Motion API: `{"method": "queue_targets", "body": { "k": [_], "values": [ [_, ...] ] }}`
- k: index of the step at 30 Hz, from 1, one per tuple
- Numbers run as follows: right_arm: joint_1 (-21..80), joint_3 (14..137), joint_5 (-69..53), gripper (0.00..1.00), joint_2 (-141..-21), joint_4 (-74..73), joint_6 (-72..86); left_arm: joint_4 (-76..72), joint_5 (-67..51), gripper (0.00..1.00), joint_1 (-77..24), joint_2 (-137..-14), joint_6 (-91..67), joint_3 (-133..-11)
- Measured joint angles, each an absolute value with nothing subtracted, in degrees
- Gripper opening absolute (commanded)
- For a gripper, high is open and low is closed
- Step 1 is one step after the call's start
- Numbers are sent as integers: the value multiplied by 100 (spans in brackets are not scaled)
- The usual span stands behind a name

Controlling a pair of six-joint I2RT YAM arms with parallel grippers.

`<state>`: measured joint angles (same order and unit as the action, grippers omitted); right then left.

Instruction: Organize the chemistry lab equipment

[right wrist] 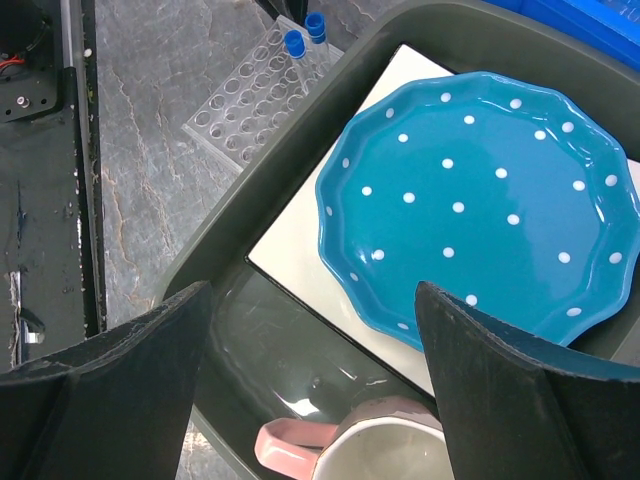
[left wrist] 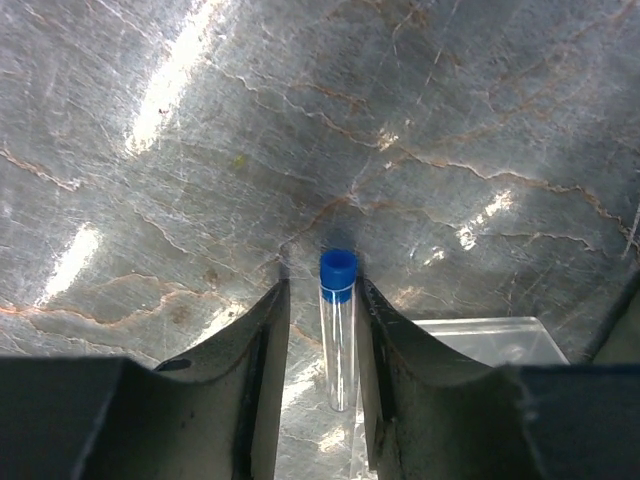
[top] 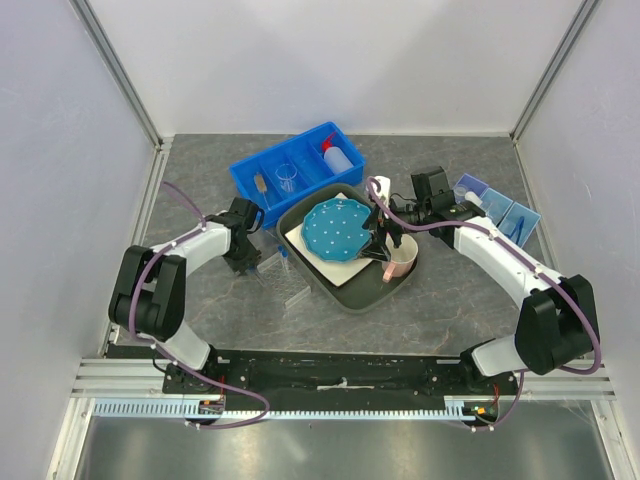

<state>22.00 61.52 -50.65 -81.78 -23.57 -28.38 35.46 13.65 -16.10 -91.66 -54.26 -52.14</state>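
My left gripper [top: 245, 257] is low over the table beside a clear rack [top: 285, 278]. In the left wrist view its fingers [left wrist: 262, 350] stand narrowly apart around a blue-capped vial [left wrist: 339, 335]. The vial touches the right finger, with a gap on the left. The rack's corner [left wrist: 490, 338] shows at the right. My right gripper [top: 386, 243] is wide open and empty [right wrist: 312, 300] above the grey tub. The rack [right wrist: 250, 105] holds two blue-capped vials [right wrist: 296, 44]. A blue bin [top: 250, 172] holds the squeeze bottle [top: 341, 157], a beaker [top: 288, 177] and a brush [top: 260, 186].
The grey tub [top: 338, 292] holds the blue dotted plate [top: 335, 228] on a white board, and the pink mug [top: 402, 262], which sits right under my right gripper [right wrist: 400, 445]. A blue see-through item [top: 505, 212] lies at the far right. White walls enclose the table.
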Motion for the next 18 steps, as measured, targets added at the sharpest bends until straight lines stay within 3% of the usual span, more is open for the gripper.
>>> {"method": "queue_targets", "body": {
  "k": [9, 18],
  "values": [
    [2150, 6149, -5076, 89, -8178, -2359, -2864, 3531, 1575, 22, -1612, -9236, -5419, -5216],
    [2137, 6149, -5105, 90, -8178, -2362, -2888, 3524, 2064, 12, -1614, -8980, -5374, -5030]
  ]
}}
